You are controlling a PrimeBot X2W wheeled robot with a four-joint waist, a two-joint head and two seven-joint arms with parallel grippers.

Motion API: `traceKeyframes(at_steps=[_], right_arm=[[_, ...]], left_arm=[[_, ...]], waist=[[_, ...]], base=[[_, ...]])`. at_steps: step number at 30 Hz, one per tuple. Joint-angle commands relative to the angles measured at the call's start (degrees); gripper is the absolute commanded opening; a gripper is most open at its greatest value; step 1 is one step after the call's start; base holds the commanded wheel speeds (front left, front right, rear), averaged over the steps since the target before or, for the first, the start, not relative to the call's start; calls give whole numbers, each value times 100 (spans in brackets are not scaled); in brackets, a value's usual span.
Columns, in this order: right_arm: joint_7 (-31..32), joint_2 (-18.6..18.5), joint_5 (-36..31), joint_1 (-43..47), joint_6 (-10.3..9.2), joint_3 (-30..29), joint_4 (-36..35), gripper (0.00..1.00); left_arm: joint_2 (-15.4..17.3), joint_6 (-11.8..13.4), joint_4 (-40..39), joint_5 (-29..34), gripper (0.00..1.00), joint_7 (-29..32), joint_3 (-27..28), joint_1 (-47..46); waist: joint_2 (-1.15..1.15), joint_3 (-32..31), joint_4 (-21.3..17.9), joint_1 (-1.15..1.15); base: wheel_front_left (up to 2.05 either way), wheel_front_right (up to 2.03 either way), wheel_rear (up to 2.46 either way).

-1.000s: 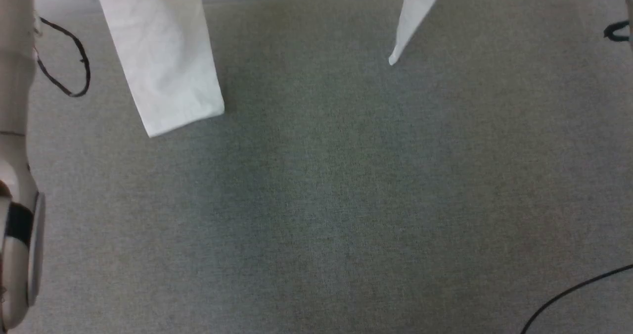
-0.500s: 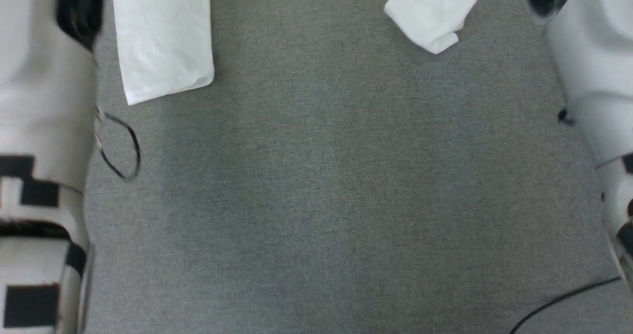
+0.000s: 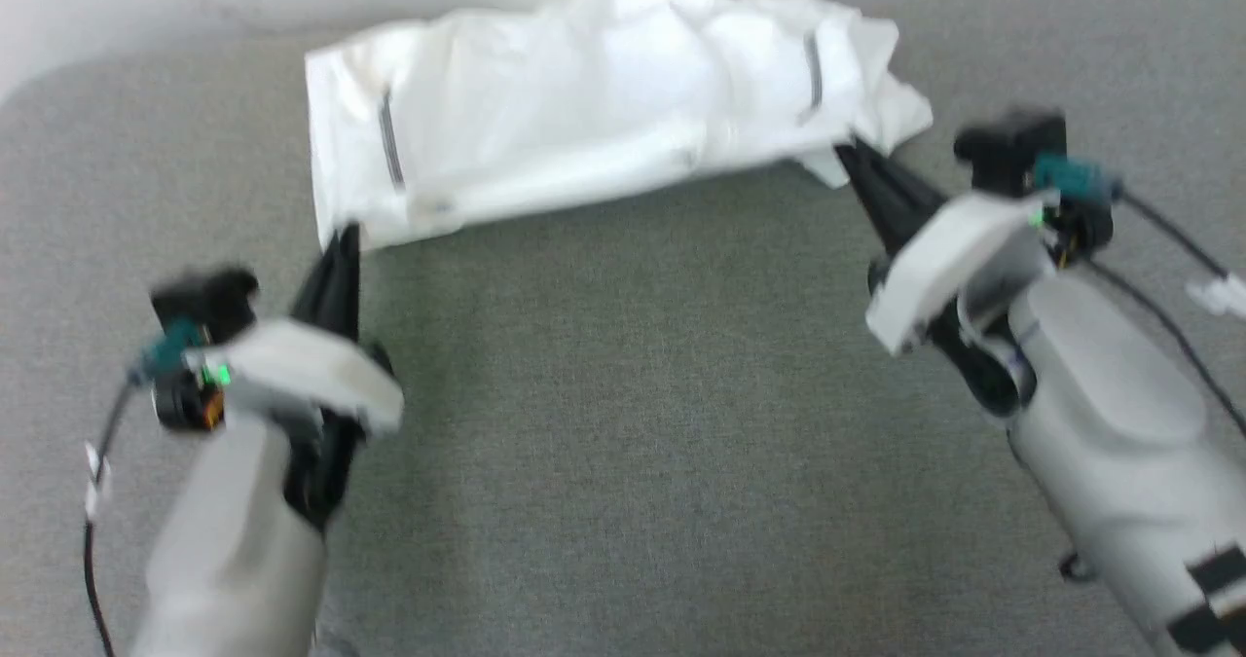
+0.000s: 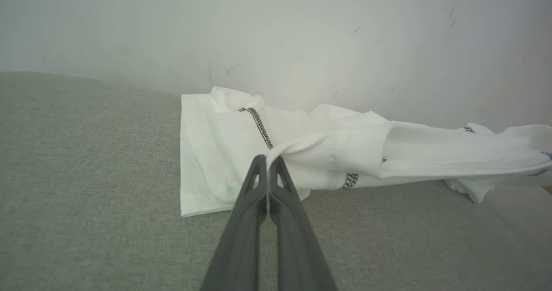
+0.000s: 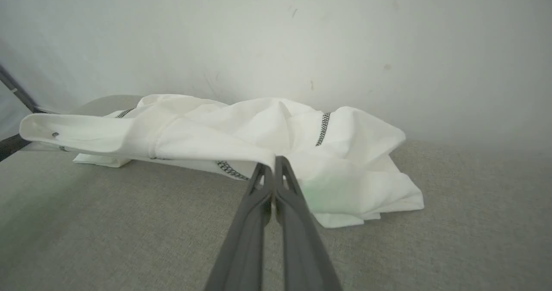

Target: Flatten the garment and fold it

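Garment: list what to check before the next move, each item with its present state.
1. Left gripper shut on the garment edge: ok.
2. Right gripper shut on the garment's edge: ok.
3. Held edge lifted off the grey surface between the grippers: ok.
4. Garment flat: not ok, bunched and wrinkled.
5. Which side faces up: cannot tell.

Thin, crinkled white cloth garment (image 3: pixel 584 122) and matt grey woven surface (image 3: pixel 623 443)
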Motion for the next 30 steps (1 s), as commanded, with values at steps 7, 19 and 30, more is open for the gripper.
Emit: traceKeyframes(at_steps=[7, 19, 30], right_arm=[[236, -657, 83, 1853, -56, -280, -1440, 0], [1755, -285, -940, 5158, -56, -2419, -3939, 0], [2714, 667, -1704, 7014, -56, -3311, -5176, 0]], left_arm=[[165, 738, -1797, -23, 0, 543, -33, 2468], [336, 1787, -4356, -201, 0, 2119, -258, 5194], [436, 2003, -4616, -496, 0, 3037, -538, 6104]], waist=[[0, -1272, -37, 2], [0, -1707, 45, 2], [0, -1867, 163, 2]], base=[[0, 0, 0], [0, 0, 0], [0, 0, 0]])
